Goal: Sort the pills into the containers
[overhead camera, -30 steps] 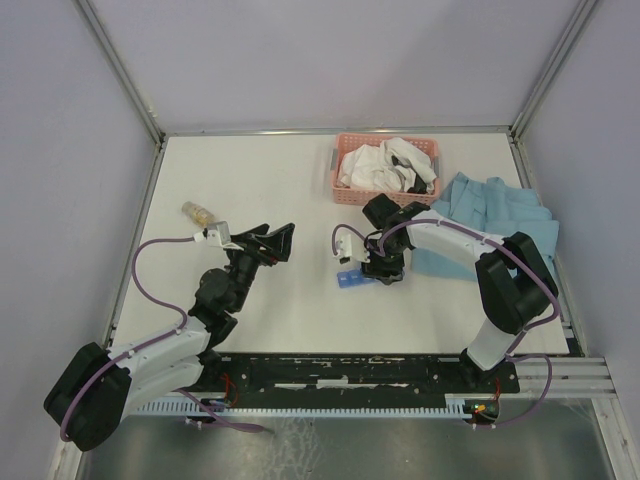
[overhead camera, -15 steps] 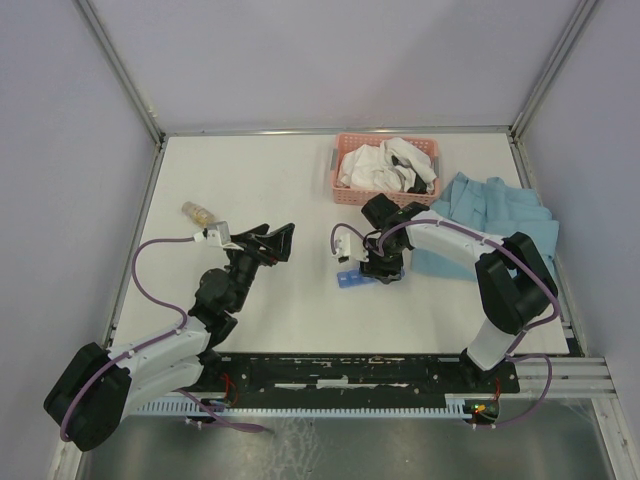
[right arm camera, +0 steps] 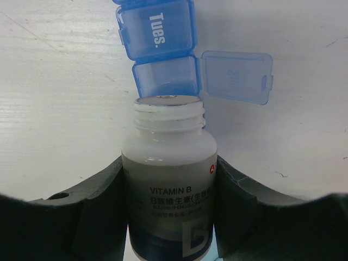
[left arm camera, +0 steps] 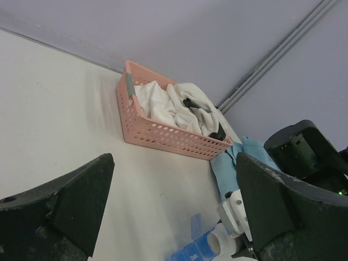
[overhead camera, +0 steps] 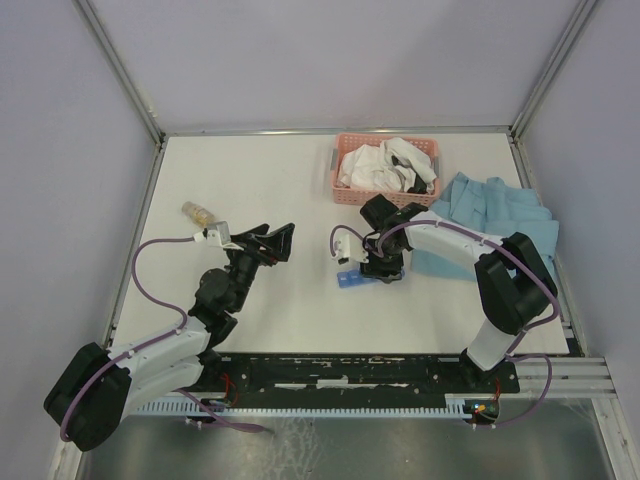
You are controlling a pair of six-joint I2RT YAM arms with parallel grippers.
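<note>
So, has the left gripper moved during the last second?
No. In the top view the left gripper keeps the same place relative to the small clear bottle and the pink basket.

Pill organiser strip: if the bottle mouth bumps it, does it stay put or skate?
Probably skates: the pill organiser strip is light-looking translucent plastic lying loose on the smooth table, nothing pinning it. Likely rigid, moving as one piece. Its open lid hangs off one side, so it may flex first.
</note>
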